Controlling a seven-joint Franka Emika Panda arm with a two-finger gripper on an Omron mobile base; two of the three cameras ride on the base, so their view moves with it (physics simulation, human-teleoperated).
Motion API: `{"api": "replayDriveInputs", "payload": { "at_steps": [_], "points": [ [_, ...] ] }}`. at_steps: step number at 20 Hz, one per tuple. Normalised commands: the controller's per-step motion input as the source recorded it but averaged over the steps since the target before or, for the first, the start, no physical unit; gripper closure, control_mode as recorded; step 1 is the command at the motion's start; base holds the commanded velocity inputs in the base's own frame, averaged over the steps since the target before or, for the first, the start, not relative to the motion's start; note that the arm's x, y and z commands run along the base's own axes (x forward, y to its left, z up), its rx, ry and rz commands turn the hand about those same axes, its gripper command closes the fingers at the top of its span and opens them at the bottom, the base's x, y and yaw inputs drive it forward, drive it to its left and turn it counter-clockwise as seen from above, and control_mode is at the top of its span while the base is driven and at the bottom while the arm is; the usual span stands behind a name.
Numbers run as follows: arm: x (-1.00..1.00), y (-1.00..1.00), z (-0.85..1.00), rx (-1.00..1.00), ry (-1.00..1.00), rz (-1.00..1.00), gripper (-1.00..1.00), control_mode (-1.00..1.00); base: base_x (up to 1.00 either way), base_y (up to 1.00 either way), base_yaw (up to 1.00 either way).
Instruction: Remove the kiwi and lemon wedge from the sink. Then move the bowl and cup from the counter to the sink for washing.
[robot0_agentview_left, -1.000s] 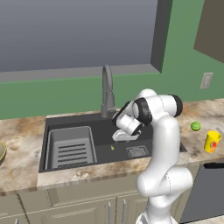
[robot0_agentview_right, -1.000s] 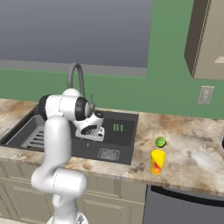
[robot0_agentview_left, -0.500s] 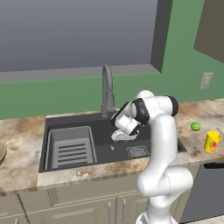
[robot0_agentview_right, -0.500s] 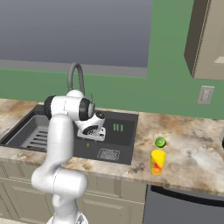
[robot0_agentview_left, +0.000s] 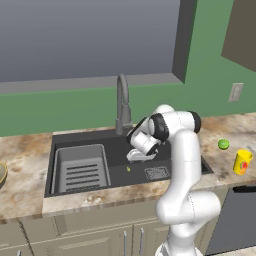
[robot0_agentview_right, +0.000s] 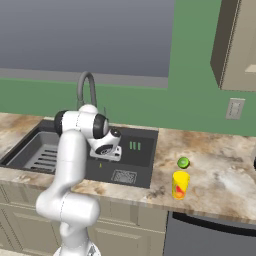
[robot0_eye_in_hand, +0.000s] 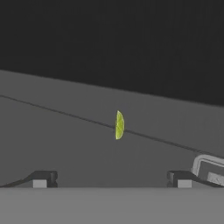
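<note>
The lemon wedge (robot0_eye_in_hand: 119, 125), a tiny pale-yellow sliver, lies on the dark floor of the sink (robot0_agentview_left: 165, 152), just ahead of my open gripper (robot0_eye_in_hand: 110, 180) and centred between its fingertips (robot0_eye_in_hand: 41, 179). In the left base view the gripper (robot0_agentview_left: 136, 158) hangs inside the basin, a little above the wedge (robot0_agentview_left: 128, 169), with nothing between its fingers. The kiwi (robot0_agentview_left: 223, 144) sits on the counter (robot0_agentview_left: 220, 160) right of the sink, and the yellow cup (robot0_agentview_left: 242, 161) stands upright just in front of it. A sliver of the bowl (robot0_agentview_left: 1, 173) shows at the far left edge.
The grey gooseneck faucet (robot0_agentview_left: 122, 102) rises behind the basin, close to the arm. A ribbed rack insert (robot0_agentview_left: 82, 167) occupies the sink's left half, and the square drain (robot0_agentview_left: 156, 173) lies right of the wedge. A dark appliance front (robot0_agentview_left: 235, 220) sits below the counter at right.
The hand has eased slightly lower into the sink. Its jaws have stayed open, and the fruit, cup and bowl have not moved.
</note>
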Motion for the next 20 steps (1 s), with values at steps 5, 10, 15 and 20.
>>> {"api": "replayDriveInputs", "payload": {
  "at_steps": [5, 10, 15, 20],
  "points": [
    [0.10, 0.00, -0.13, 0.01, -0.04, 0.00, -1.00, -1.00, 0.00, 0.00, 0.00],
    [0.10, 0.01, -0.15, 0.01, -0.05, 0.00, -1.00, -1.00, 0.00, 0.00, 0.00],
    [0.11, 0.00, -0.14, 0.02, -0.03, 0.00, -1.00, -1.00, 0.00, 0.00, 0.00],
    [0.09, 0.02, -0.14, 0.04, -0.01, 0.00, -1.00, -1.00, 0.00, 0.00, 0.00]
  ]
}}
